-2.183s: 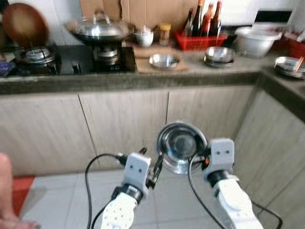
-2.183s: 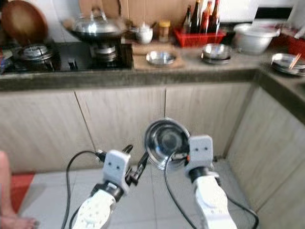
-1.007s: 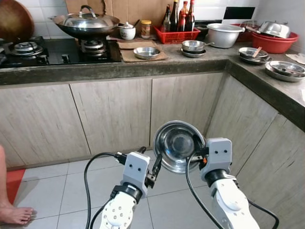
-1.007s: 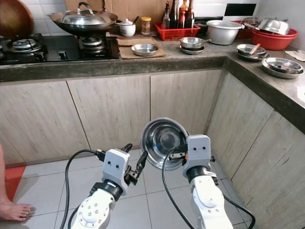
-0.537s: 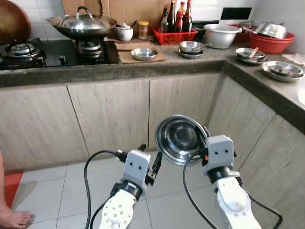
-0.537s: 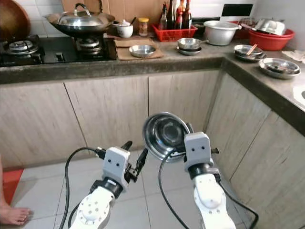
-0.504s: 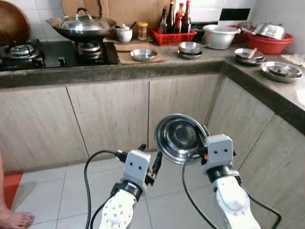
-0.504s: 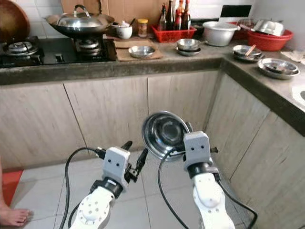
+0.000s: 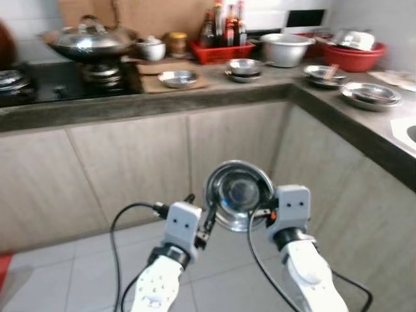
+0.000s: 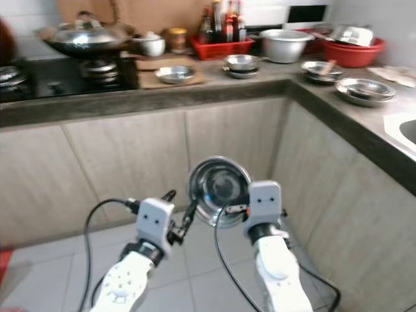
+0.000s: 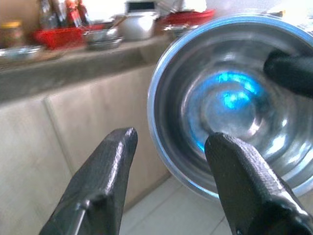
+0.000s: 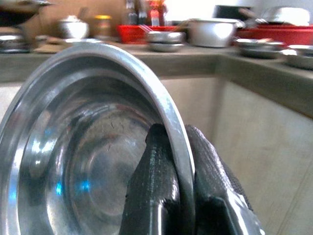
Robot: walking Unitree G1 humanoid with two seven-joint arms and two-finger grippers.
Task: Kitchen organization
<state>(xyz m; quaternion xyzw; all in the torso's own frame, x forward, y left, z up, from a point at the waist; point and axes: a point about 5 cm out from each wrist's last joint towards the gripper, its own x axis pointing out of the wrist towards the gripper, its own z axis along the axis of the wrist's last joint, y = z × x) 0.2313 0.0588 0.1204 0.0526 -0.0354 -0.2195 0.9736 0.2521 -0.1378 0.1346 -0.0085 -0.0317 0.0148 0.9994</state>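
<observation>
One bowl: round shiny steel bowl held on edge above the tiled floor, hollow facing the robot.
Right gripper: clamped on the bowl's right rim.
Left gripper: fingers spread, just left of the bowl.
Far surface: grey stone, carrying steel dishes.

The bowl is shiny silver steel with a blue glint inside, pinched by black fingers; the arms are silver-white with black cables. The cabinets are pale wood grain under a grey-brown counter, over light grey floor tiles. At the counter's back edge stand a red basket and a red basin.
</observation>
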